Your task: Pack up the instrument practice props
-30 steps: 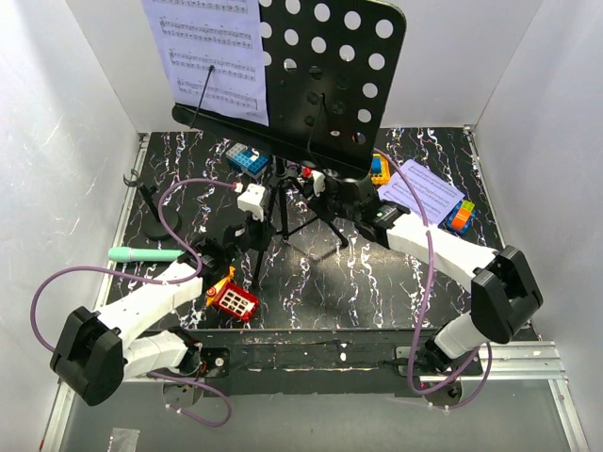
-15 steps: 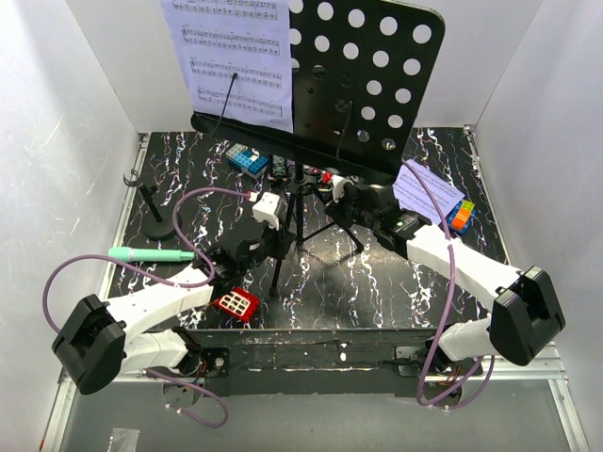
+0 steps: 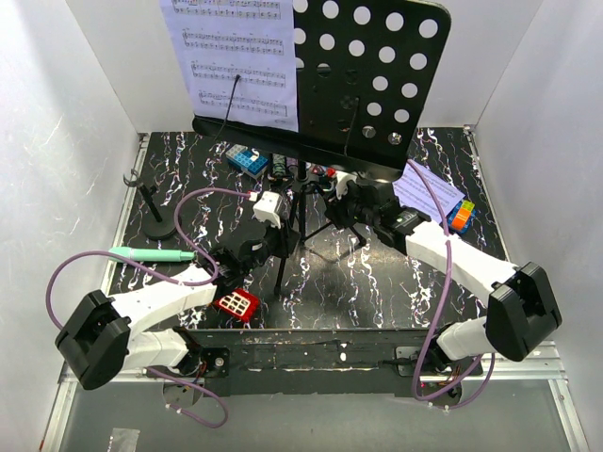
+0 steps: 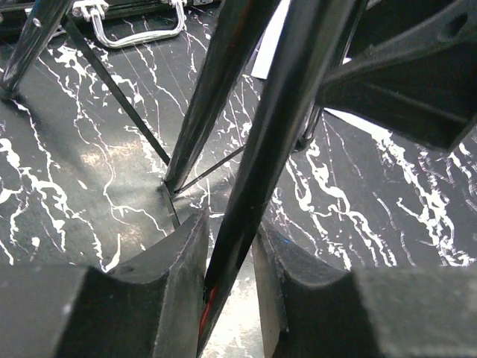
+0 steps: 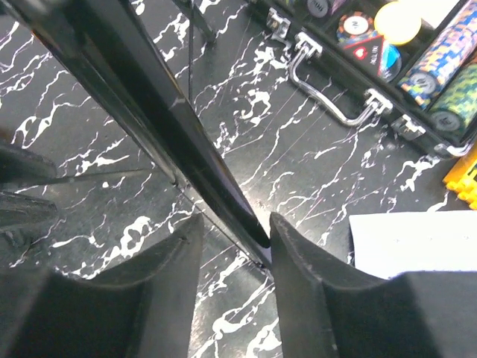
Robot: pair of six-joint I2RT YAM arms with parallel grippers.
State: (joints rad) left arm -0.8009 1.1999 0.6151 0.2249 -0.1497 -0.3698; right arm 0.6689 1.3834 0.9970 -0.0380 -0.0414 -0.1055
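The black music stand's hole-punched desk (image 3: 367, 75) towers at the back and carries white sheet-music pages (image 3: 243, 56). My left gripper (image 3: 273, 247) sits low at the tripod. In the left wrist view its jaws (image 4: 230, 222) are partly open around one slanted leg (image 4: 276, 149), which touches only the left finger. My right gripper (image 3: 341, 209) is on the tripod's other side and stands open (image 5: 235, 219). A leg's tip (image 5: 164, 127) lies near its right finger, with a wide gap to the left one. The mint-green microphone (image 3: 151, 254) and the small mic stand (image 3: 155, 226) rest at the left. A loose sheet (image 3: 426, 188) lies to the right.
An open black case of poker chips (image 5: 358, 60) lies behind the tripod. A red-and-yellow toy (image 3: 236, 303) sits by the front edge near my left arm, and coloured blocks (image 3: 461, 216) at the right. White walls close in three sides.
The music stand has shifted right and stands straighter, and both arms moved with it. The right jaws have spread apart off the leg. The left jaws have eased slightly.
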